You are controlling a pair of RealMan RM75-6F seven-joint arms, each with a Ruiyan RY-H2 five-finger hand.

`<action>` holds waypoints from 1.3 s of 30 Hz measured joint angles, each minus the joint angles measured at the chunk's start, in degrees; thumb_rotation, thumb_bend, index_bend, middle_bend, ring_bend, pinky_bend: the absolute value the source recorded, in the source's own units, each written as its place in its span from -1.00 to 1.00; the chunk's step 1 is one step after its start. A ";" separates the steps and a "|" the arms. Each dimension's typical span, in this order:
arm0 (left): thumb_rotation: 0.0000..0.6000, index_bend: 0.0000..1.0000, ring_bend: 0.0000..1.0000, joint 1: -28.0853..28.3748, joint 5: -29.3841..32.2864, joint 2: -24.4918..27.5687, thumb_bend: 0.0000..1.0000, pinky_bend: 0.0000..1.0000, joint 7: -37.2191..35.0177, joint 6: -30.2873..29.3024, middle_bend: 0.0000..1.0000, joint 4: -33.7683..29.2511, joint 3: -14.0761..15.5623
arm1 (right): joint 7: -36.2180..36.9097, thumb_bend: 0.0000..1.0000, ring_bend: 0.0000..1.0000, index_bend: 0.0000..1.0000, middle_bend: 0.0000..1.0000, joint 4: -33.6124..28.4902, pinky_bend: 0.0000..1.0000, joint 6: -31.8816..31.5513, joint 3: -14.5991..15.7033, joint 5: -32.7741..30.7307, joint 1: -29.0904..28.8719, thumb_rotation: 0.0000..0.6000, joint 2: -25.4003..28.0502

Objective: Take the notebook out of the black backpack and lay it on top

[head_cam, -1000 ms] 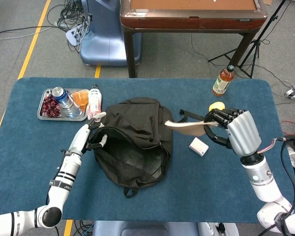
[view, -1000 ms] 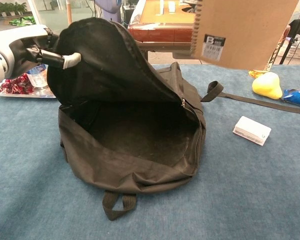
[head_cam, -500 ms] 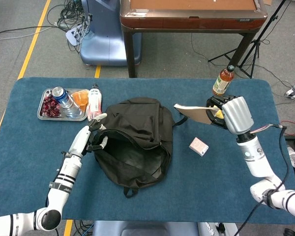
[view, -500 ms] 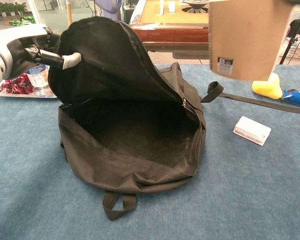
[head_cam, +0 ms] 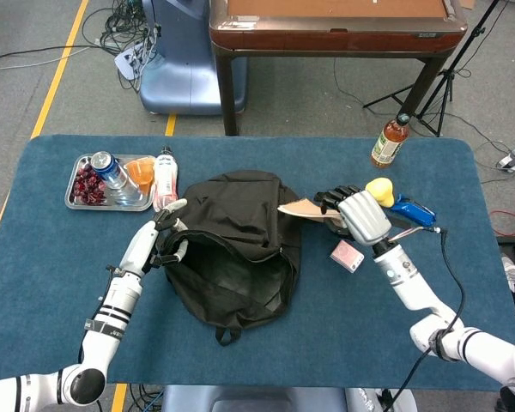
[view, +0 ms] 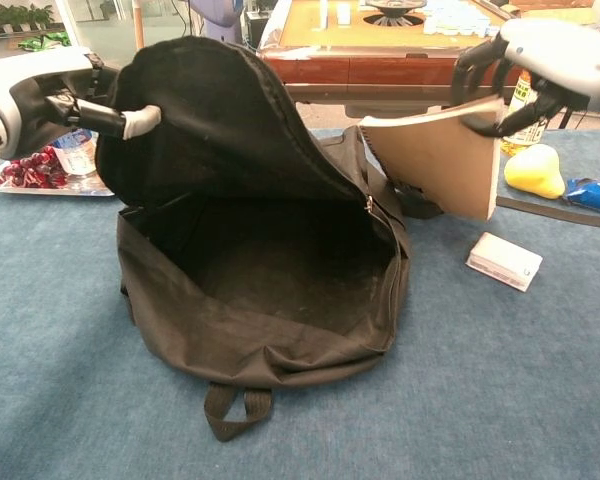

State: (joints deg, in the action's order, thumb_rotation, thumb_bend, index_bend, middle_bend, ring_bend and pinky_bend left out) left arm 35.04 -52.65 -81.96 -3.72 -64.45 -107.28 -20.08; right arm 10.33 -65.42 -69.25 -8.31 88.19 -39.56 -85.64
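Note:
The black backpack [head_cam: 232, 245] [view: 260, 250] lies open in the middle of the blue table, its inside dark and bare. My left hand [head_cam: 165, 236] [view: 75, 105] grips the upper flap and holds it raised. My right hand [head_cam: 352, 210] [view: 540, 65] holds the brown notebook [head_cam: 307, 209] [view: 435, 160] by its top edge. The notebook hangs tilted just off the backpack's right side, its lower corner close to the bag's rim.
A small white box [head_cam: 347, 256] [view: 502, 261], a yellow pear-shaped object [head_cam: 379, 190] [view: 534, 170] and a blue packet [head_cam: 410, 209] lie right of the bag. A metal tray [head_cam: 79, 202] with a can and snacks sits far left. A bottle [head_cam: 390, 141] stands at the back right.
My right hand has come down and moved left with the notebook, from high above the table's right side to the backpack's right edge. My left hand still holds the flap up.

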 measured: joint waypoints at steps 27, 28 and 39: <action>1.00 -1.00 -1.00 -1.89 -6.24 13.92 -0.56 -1.00 8.65 2.97 -1.00 -5.76 6.75 | -7.98 -0.74 -1.00 -1.00 -1.00 -34.13 -0.70 -5.80 3.99 0.31 12.02 0.74 27.33; 1.00 -1.00 -1.00 -2.14 -6.44 14.79 -0.56 -1.00 8.85 2.91 -1.00 -6.00 7.03 | -8.23 -0.74 -1.00 -1.00 -0.98 -34.40 -0.69 -5.98 4.10 0.15 12.51 0.76 27.88; 1.00 -0.93 -1.00 -8.25 -9.85 21.34 -0.56 -1.00 5.73 -2.06 -1.00 -4.56 9.29 | -13.43 -0.41 -0.70 -1.00 -0.64 -36.06 -0.42 -9.38 6.32 -2.12 19.35 0.92 31.05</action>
State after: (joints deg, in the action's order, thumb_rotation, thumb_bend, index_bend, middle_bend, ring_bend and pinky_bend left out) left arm 26.79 -62.50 -60.62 2.01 -66.51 -111.84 -10.79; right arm -3.10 -101.48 -78.63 -1.98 86.08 -20.21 -54.59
